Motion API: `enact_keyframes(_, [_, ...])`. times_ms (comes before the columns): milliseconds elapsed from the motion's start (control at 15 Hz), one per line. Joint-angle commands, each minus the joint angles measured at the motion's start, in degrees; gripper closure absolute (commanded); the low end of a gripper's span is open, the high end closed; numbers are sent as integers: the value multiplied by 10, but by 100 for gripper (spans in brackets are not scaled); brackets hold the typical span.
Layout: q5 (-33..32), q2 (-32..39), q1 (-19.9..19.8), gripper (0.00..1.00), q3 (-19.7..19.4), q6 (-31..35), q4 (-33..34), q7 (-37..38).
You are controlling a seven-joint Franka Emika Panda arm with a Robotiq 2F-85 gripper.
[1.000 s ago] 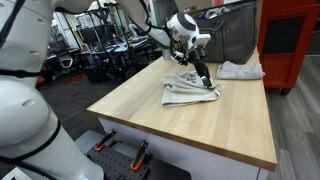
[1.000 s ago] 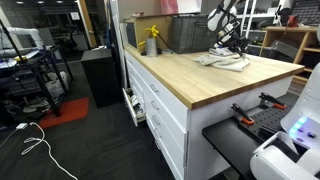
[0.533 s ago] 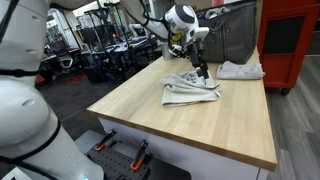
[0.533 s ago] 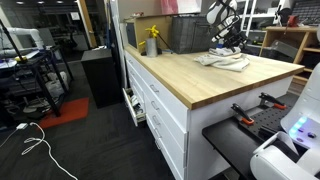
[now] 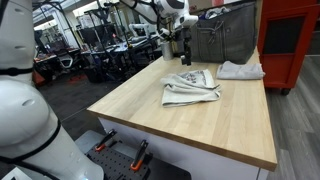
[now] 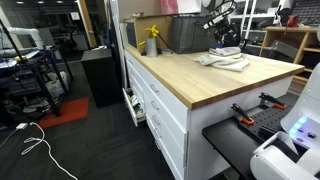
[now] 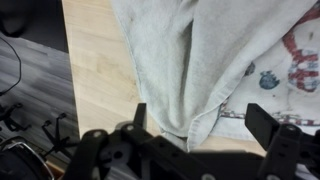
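A crumpled light grey cloth (image 5: 190,88) with a printed pattern lies on the wooden table (image 5: 200,125), also seen as the cloth (image 6: 225,60) near the far end. My gripper (image 5: 186,57) hangs open a short way above the cloth's far edge, touching nothing. In the wrist view the cloth (image 7: 190,60) fills the picture below the open gripper (image 7: 200,125); its folded hem lies under the gap between the two dark fingers (image 7: 264,122). Nothing is held between them.
A second pale cloth (image 5: 241,70) lies near the table's far corner. Behind stand a dark mesh bin (image 5: 225,40) and a red cabinet (image 5: 290,40). A silver cup holding something yellow stands at the table's back edge. Drawers (image 6: 160,105) front the table.
The jaws have opened and let go of the cloth. The gripper has risen off it and moved back; the cloth now lies crumpled on the table.
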Motion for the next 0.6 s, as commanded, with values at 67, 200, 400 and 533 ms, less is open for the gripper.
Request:
enact_keyframes(67, [49, -1, -1, 0, 19, -22, 23, -44])
enact_keyframes(200, [64, 9, 0, 0, 25, -21, 36, -55])
enact_keyframes(400, [76, 23, 1, 0, 33, -20, 52, -83])
enact_keyframes(533, [78, 26, 5, 0, 36, -15, 53, -103])
